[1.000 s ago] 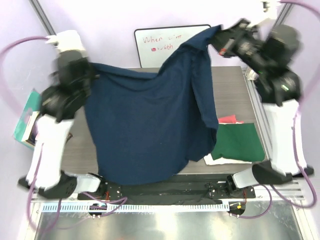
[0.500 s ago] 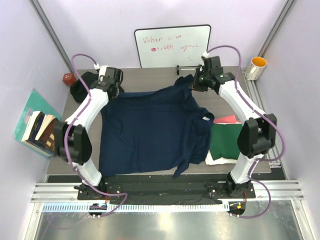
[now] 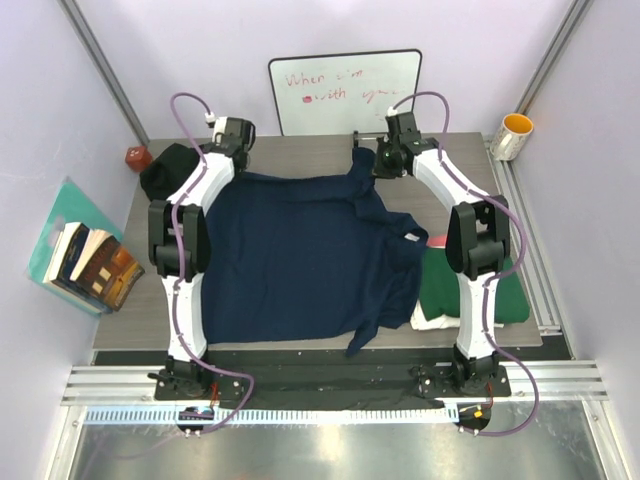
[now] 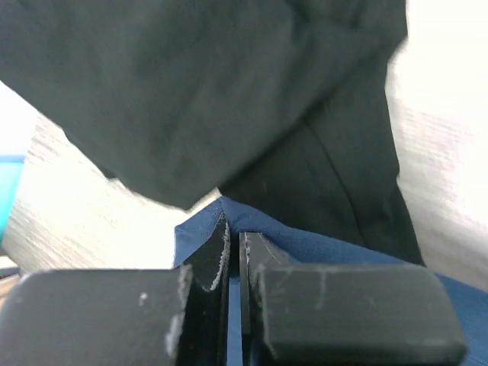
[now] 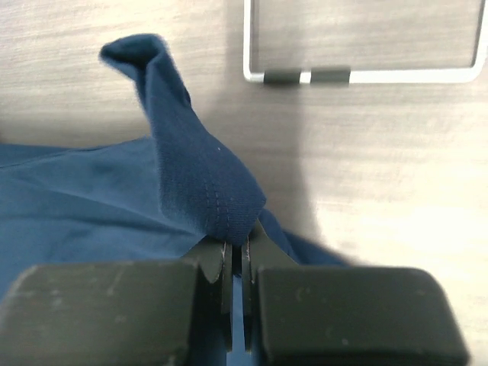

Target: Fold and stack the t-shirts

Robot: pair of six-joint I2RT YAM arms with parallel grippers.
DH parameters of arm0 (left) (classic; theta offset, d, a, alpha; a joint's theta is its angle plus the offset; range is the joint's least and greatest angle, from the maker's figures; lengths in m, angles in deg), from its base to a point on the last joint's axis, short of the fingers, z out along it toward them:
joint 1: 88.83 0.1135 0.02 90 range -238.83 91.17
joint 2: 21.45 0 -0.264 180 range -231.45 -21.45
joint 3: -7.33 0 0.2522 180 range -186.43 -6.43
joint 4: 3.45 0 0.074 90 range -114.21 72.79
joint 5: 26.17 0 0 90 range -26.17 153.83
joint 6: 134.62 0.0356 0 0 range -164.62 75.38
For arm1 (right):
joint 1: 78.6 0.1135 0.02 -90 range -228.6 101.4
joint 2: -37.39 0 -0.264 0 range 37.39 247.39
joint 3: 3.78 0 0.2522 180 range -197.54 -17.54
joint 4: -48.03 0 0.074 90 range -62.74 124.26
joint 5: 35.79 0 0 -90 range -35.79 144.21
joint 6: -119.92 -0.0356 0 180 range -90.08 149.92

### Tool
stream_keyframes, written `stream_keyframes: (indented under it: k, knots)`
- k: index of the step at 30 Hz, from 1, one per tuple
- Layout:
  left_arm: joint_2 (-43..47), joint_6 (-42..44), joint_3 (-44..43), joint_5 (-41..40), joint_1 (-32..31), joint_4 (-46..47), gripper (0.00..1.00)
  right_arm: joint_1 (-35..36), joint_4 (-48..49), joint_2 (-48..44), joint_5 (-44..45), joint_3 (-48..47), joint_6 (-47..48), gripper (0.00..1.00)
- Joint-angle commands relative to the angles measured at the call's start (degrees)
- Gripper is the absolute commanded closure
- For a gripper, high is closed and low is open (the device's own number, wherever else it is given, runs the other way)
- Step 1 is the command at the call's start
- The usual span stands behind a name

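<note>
A navy blue t-shirt (image 3: 295,255) lies spread over the table, its far edge stretched between my two grippers. My left gripper (image 3: 236,170) is shut on the far left corner of it; in the left wrist view the navy cloth (image 4: 305,244) sits pinched in the left gripper (image 4: 235,238). My right gripper (image 3: 384,166) is shut on the far right corner, where a fold of navy cloth (image 5: 194,175) bunches up above the right gripper (image 5: 237,250). A black t-shirt (image 3: 165,170) lies crumpled at the far left, also the black t-shirt (image 4: 213,91). A dark green t-shirt (image 3: 485,290) lies folded on a cream-white one (image 3: 432,321), with a pink-red one (image 3: 452,239) peeking out.
A whiteboard (image 3: 345,90) stands at the table's far edge, and its metal foot (image 5: 358,75) is just beyond my right gripper. A yellow cup (image 3: 513,135) stands at the far right. Books (image 3: 88,262) lie left of the table, and a small red object (image 3: 137,157) sits on its far left corner.
Both arms have come down from holding the navy t-shirt up in the air and reached toward the far edge. The shirt now lies on the table except for its far edge, which is still held up.
</note>
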Motion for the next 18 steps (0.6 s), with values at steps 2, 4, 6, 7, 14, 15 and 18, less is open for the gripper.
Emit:
stream_keyframes:
  k: [2, 4, 6, 7, 14, 15, 18]
  knots:
    - [-1.1, 0.2, -4.6, -3.6, 3.9, 2.0, 1.0, -0.3, 2.7, 2.1, 4.5, -9.6, 4.4, 0.99]
    - [-1.3, 0.2, -5.0, -3.7, 5.1, 1.8, 1.0, -0.2, 3.2, 3.6, 7.9, -12.8, 5.1, 0.99]
    - [-1.7, 0.6, -5.4, -3.4, 6.2, 1.9, 1.0, -0.2, 3.4, 5.6, 8.4, -15.4, 6.2, 0.99]
    - [-1.8, 0.7, -5.6, -3.0, 6.4, 1.8, 1.0, -0.2, 3.4, 7.7, 8.7, -17.7, 6.6, 0.99]
    - [-4.1, 1.6, -5.5, 0.7, 7.1, 1.8, 1.0, -0.2, 6.4, 16.2, 6.6, -25.3, 9.2, 0.99]
    - [-4.2, 1.7, -5.6, 0.8, 7.1, 1.8, 1.0, -0.2, 7.5, 16.6, 7.1, -25.6, 9.5, 0.99]
    - [-5.4, 2.5, -6.4, 1.6, 7.1, 2.3, 1.0, -0.2, 8.5, 18.5, 7.1, -26.9, 10.5, 0.99]
